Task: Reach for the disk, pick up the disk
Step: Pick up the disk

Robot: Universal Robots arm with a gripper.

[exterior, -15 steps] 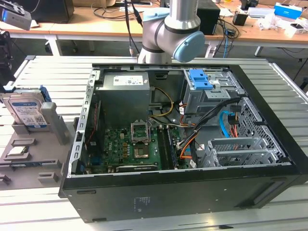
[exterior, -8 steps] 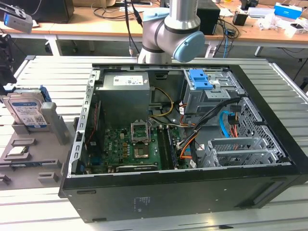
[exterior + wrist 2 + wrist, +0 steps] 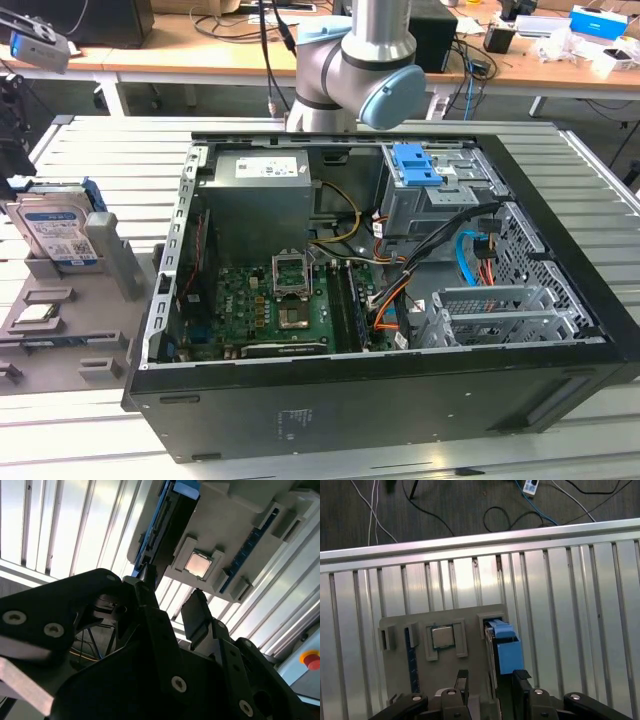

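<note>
The disk (image 3: 52,232) stands on edge in a grey slotted stand (image 3: 112,252) at the exterior view's left, its barcode label facing out and a blue rail round it. In both wrist views I see it edge-on, as a blue-capped dark strip (image 3: 503,650) (image 3: 166,527). My gripper (image 3: 12,150) hangs just above it at the exterior view's left edge. It is open (image 3: 491,682) (image 3: 172,597). Its two black fingers (image 3: 462,679) stand apart on either side of the line of the disk's upper edge, and nothing is held.
The stand belongs to a grey fixture plate (image 3: 60,345) that carries a square chip (image 3: 441,636) on the slatted metal table (image 3: 580,605). An open black computer case (image 3: 400,400) lies on its side in the middle. A blue latch (image 3: 415,165) sits in it.
</note>
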